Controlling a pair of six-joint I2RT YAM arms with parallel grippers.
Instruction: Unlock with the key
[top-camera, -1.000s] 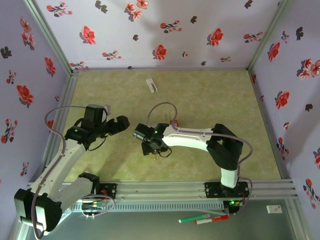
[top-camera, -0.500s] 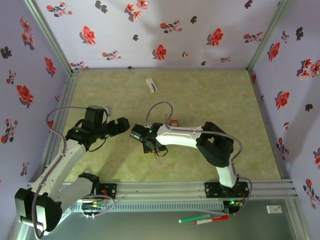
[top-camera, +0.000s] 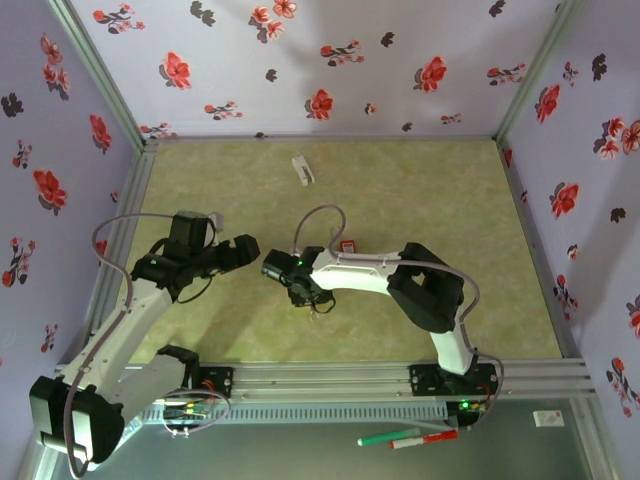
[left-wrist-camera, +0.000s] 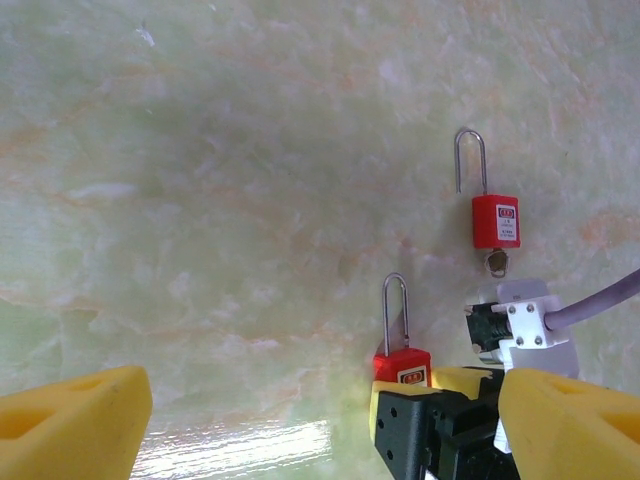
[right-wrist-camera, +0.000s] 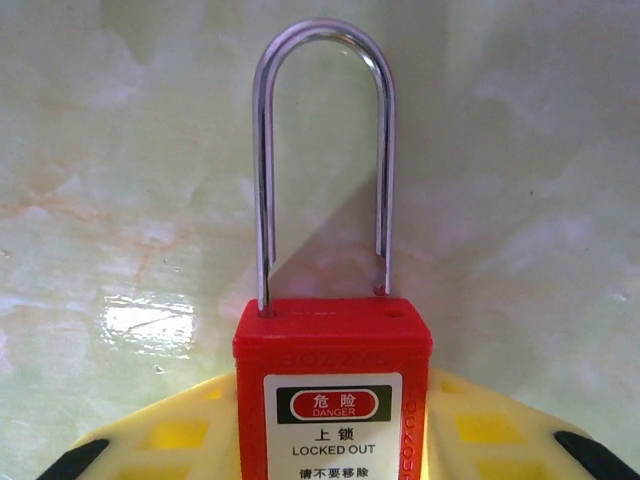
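A red padlock (right-wrist-camera: 332, 400) with a DANGER label lies on the table between my right gripper's yellow fingers (right-wrist-camera: 170, 435), which press its body from both sides. Its steel shackle (right-wrist-camera: 322, 150) points away from the wrist, and the shackle's right leg ends just above the body. From the left wrist the same padlock (left-wrist-camera: 402, 365) pokes out of the right gripper (top-camera: 300, 292). A second red padlock (left-wrist-camera: 495, 222) lies farther off with a key (left-wrist-camera: 498, 263) at its bottom end. My left gripper (left-wrist-camera: 320, 430) hovers wide open, holding nothing, just left of the right one (top-camera: 240, 252).
A small white object (top-camera: 302, 168) lies near the back wall. The second padlock (top-camera: 347, 245) sits just behind the right forearm. Flowered walls close in three sides. Two markers (top-camera: 410, 437) lie off the table by the right base.
The right gripper has closed in on the padlock's body and the right arm's elbow has drawn a little leftward. The left arm has stayed still and open.
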